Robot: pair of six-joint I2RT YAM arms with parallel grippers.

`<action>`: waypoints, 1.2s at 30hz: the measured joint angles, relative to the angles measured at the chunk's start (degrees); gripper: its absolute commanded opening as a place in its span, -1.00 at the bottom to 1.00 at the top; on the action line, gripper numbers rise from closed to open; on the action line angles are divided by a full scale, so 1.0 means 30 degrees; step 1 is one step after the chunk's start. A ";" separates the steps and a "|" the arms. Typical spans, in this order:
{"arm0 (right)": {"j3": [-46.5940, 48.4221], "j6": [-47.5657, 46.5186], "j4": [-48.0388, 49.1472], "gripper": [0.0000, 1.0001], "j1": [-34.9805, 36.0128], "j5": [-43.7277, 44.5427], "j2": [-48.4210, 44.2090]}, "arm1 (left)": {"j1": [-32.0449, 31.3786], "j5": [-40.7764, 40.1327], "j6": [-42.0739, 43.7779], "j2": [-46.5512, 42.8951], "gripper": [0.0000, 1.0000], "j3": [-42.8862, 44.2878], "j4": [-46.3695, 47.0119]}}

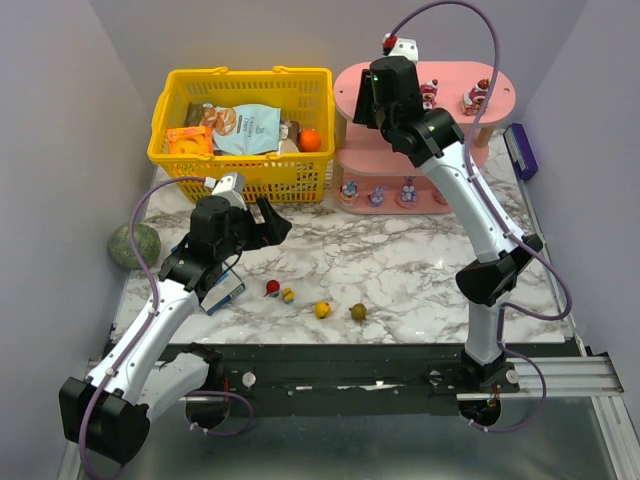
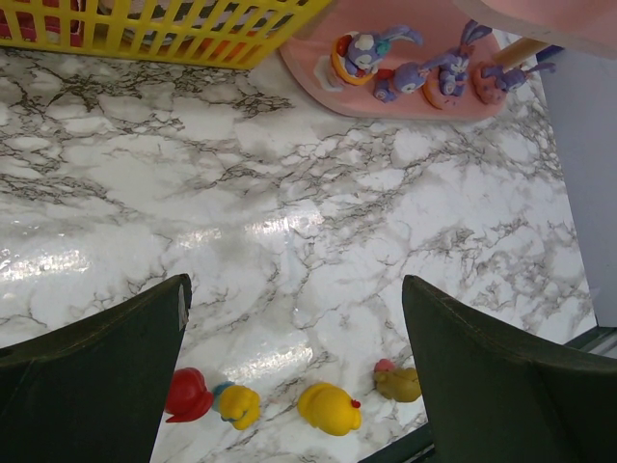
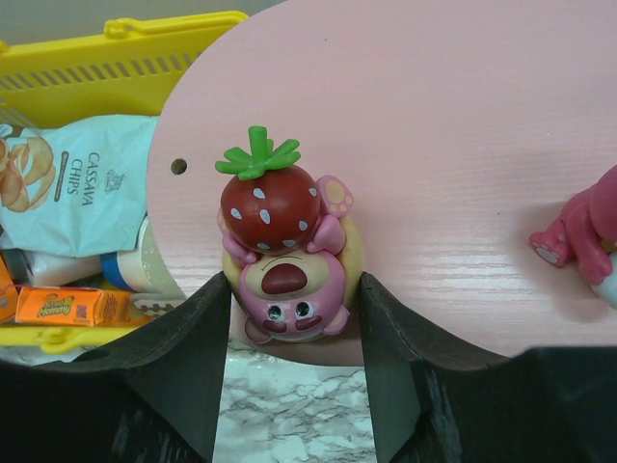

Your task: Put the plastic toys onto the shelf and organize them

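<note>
While pinched by the right gripper [image 3: 294,294] at the rim of the pink oval shelf [image 3: 434,145], the pink strawberry-topped plastic figurine [image 3: 284,246] is best seated farther inward before release.

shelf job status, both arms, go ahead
Left gripper: jaws open, empty, near four small toys on table. Right gripper: jaws shut on strawberry toy at shelf top board's edge. No obstruction seen.
</note>
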 measured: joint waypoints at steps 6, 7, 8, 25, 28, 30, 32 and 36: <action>0.0211 0.0160 0.0248 -0.38 -0.0197 0.0007 0.0262 | 0.0000 0.0000 -0.0007 0.0000 0.98 0.0000 0.0000; 0.0219 0.0160 0.0342 -0.37 -0.0226 0.0007 0.0299 | 0.0000 0.0000 0.0000 0.0000 0.97 0.0000 0.0000; 0.0219 0.0160 0.0430 -0.36 -0.0248 0.0000 0.0335 | 0.0000 -0.0007 -0.0007 0.0000 0.98 0.0000 0.0000; 0.0146 0.0044 0.1093 0.41 -0.0277 -0.0146 0.0423 | 0.0000 -0.0029 0.0007 -0.0073 0.97 0.0000 -0.0007; 0.0146 -0.0007 0.1107 0.44 -0.0277 -0.0204 0.0408 | 0.0000 -0.0051 0.0007 -0.0168 0.98 0.0000 -0.0007; 0.0146 -0.0015 0.1100 0.46 -0.0277 -0.0233 0.0393 | 0.0000 -0.0051 0.0007 -0.0204 0.97 0.0000 -0.0007; 0.0146 -0.0051 0.1093 0.48 -0.0277 -0.0321 0.0357 | 0.0000 -0.0058 0.0007 -0.0233 0.98 0.0000 -0.0007; 0.0051 -0.0073 0.1013 0.50 -0.0277 -0.0590 0.0117 | 0.0000 -0.0058 0.0007 -0.0284 0.97 0.0000 -0.0007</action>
